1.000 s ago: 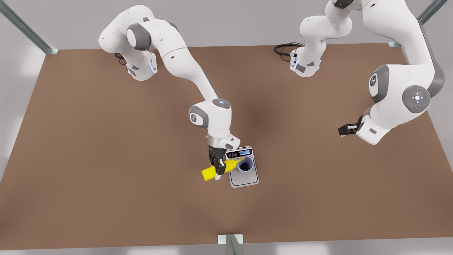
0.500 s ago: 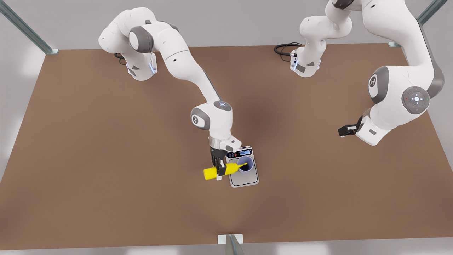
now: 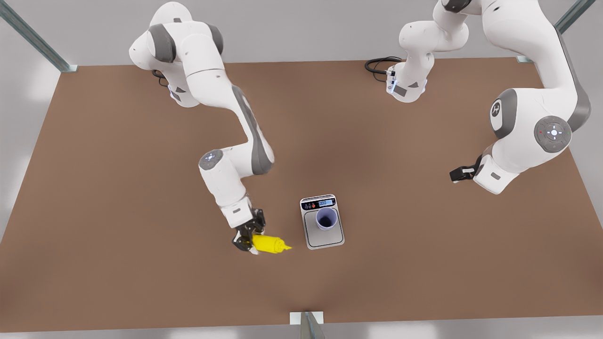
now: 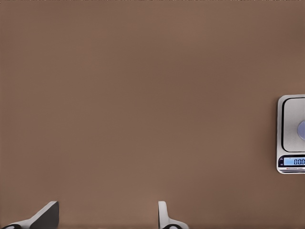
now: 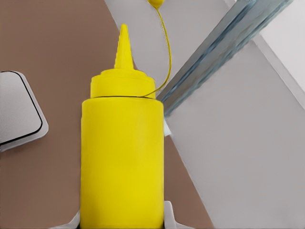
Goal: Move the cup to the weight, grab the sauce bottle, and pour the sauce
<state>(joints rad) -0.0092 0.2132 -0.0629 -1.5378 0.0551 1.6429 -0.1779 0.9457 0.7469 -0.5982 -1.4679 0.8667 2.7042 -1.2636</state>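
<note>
From my station, the weight [image 3: 322,221] with the cup [image 3: 326,218] standing on its plate is the one fixed obstacle mid-desk [image 3: 118,188]. The right pincer [image 3: 248,241], clamped on the tilted sauce bottle [image 3: 271,244], crowds a narrow lane at the weight's side toward the front view's left. Toward the front view's right, I see open brown desk reaching to the left pincer [image 3: 459,174], which waits well apart with its fingers [image 4: 164,215] spread.

Right gripper [image 3: 248,241], on the bent arm at the front view's left, has its jaws clamped on the sauce bottle [image 3: 269,244]. Left gripper [image 3: 459,174], jaws parted, waits raised at the front view's right.
</note>
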